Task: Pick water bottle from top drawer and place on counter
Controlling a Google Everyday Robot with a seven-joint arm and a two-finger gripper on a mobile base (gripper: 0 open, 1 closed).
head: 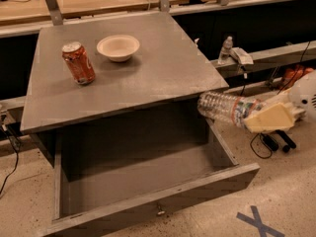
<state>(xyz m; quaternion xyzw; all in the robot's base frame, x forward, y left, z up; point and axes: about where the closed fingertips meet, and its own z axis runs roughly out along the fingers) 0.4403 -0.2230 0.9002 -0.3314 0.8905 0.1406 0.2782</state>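
Pincer (256, 118) clamped across the labelled end of the water bottle (223, 107), cream fingers (271, 118) closed over the red, white and blue band. Bottle held in the air just beside the right front corner of the bench (148, 70), outside the top drawer (197, 189) and slightly above the level of the bench surface. Long axis close to horizontal, running left to right in the camera view, left end a little higher. Blunt clear end toward the cabinet, opposite end hidden within the grasp; probably base inward, cap outward.

Step in hand, as judged: lift and carry to the bench. For a clean pass, raise first to full clearance above the bench edge, then sweep inward; otherwise a risk of the leading end striking that edge. Set down on the right half of the bench, well apart from the orange soda can (78, 63) and the pale bowl (118, 47) at rear left. If laid on its side, expect some rolling of the round ribbed body. Drawer open, knob (159, 212) at front centre.
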